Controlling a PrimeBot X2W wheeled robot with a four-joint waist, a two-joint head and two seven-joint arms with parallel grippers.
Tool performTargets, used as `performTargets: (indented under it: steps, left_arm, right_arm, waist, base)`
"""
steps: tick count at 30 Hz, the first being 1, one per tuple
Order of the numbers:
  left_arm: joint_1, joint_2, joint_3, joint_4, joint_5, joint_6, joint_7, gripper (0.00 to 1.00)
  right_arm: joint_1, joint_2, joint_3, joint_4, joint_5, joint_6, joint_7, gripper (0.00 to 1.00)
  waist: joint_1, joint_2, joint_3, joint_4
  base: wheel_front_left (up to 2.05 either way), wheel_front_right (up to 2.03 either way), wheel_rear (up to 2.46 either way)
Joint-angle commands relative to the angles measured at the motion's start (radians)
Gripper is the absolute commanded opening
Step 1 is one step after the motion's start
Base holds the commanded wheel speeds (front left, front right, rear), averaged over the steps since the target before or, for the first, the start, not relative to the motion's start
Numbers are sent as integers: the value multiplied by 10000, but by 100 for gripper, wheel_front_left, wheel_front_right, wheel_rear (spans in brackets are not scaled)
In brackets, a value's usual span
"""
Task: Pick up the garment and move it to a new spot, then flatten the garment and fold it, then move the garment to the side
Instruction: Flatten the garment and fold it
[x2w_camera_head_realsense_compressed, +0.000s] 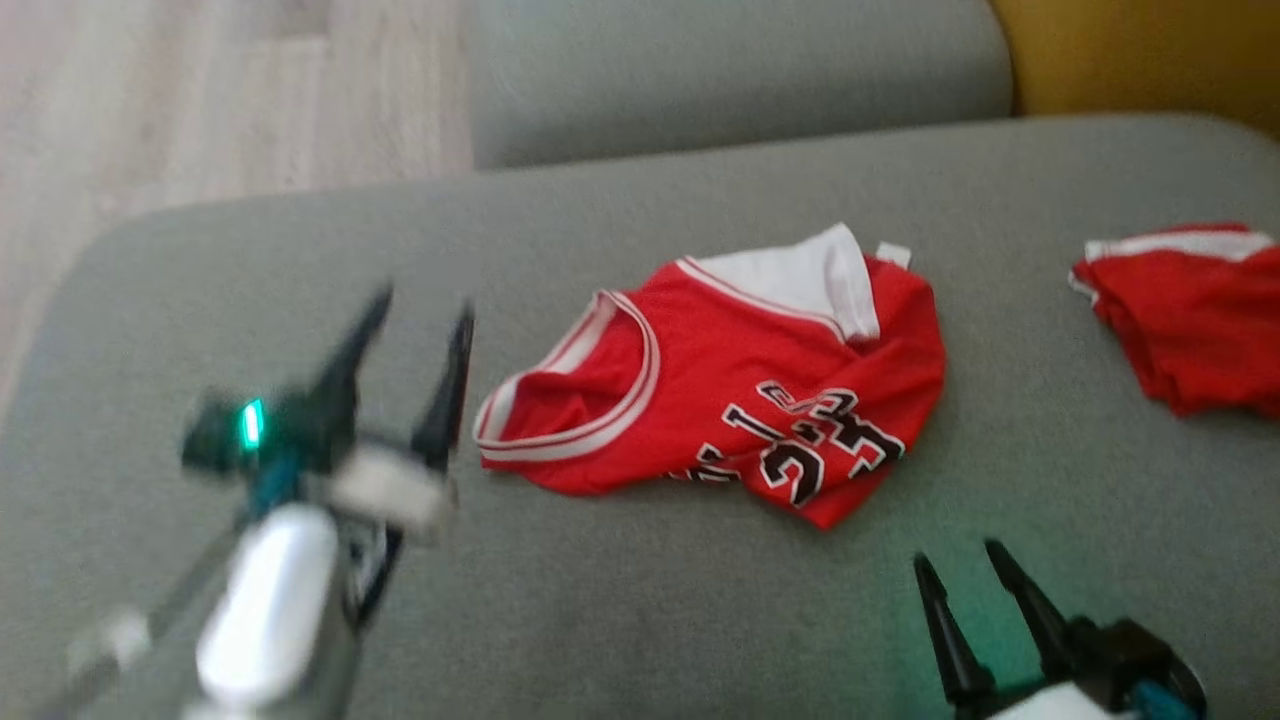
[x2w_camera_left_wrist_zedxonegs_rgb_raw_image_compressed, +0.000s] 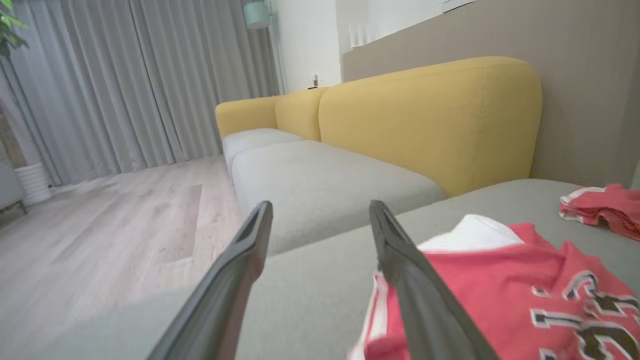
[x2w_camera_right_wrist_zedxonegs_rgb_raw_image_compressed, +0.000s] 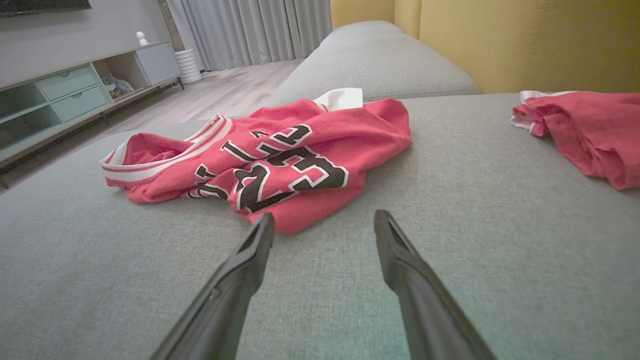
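Head view: the jersey (x2w_camera_head_realsense_compressed: 730, 390) lies crumpled mid-cushion (x2w_camera_head_realsense_compressed: 600, 620). The left hand (x2w_camera_head_realsense_compressed: 425, 300), blurred, is wide open and empty just beside its striped neckline; the right hand (x2w_camera_head_realsense_compressed: 955, 553) is open and empty near the front edge. A second red garment (x2w_camera_head_realsense_compressed: 1180, 310) sits by the right edge. Left wrist view: one spread finger overlaps the jersey's trim; contact unclear. Right wrist view: spread fingers point at the hem, just short of it.

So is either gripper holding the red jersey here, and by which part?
Nothing is held. The left gripper and right gripper are open and empty; the red jersey lies crumpled on the grey cushion.
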Motion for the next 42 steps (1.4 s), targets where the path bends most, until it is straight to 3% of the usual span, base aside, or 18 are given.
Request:
performTargets:
  steps: [1, 7, 13, 22, 30, 31, 32, 33, 37, 42]
  left_arm:
    - [-1651, 373, 77, -103, -183, -99, 284, 100]
    - [-4824, 1179, -1568, 1335, -1582, -139, 1655, 100]
    - [-6410, 2108, -3495, 2743, -3831, -141, 3492, 100]
    - [-7007, 3373, -5565, 3206, -6366, -143, 5025, 100]
    - [-6858, 3770, -6854, 2706, -8165, -143, 5894, 100]
    - [-6867, 3864, -7035, 2539, -8306, -143, 5898, 47]
    - [-6888, 3956, -7186, 2390, -8410, -143, 5808, 9]
    - [-6934, 4039, -7342, 2220, -8471, -143, 5641, 0]
    - [-7447, 4071, -7857, 1550, -8558, -143, 4548, 0]
    - [-8771, 3494, -8667, 801, -8483, -143, 3176, 0]
  right_arm:
    - [-806, -262, 338, -406, -77, 37, -40, 100]
    - [-1881, -169, 689, -411, -26, 37, -40, 100]
    - [-2441, 47, 964, -338, 65, 37, -40, 100]
    - [-2805, 215, 1235, -233, 226, 37, -40, 100]
    - [-2818, 300, 1159, -224, 247, 37, -40, 100]
    - [-2811, 305, 1151, -214, 246, 37, -40, 100]
    - [-2812, 313, 1150, -195, 248, 37, -40, 100]
    - [-2818, 320, 1168, -172, 247, 37, -40, 100]
    - [-2828, 317, 1284, -76, 245, 37, -40, 100]
    - [-2639, 249, 1358, 26, 238, 37, -40, 100]
  waist:
    - [-2, 0, 1051, -583]
    - [-2, 0, 2376, -1461]
    - [-2, 0, 3055, -2248]
    - [-2, 0, 3465, -2877]
    - [-2, 0, 3510, -2941]
    - [-2, 0, 3485, -2942]
    - [-2, 0, 3440, -2948]
    - [-2, 0, 3383, -2964]
    - [-2, 0, 3028, -3016]
    - [-2, 0, 2280, -3166]
  base:
    - [0, 0, 0]
    - [0, 0, 0]
    - [0, 0, 0]
    - [0, 0, 0]
    - [0, 0, 0]
    - [0, 0, 0]
    - [0, 0, 0]
    - [0, 0, 0]
    - [0, 0, 0]
    - [0, 0, 0]
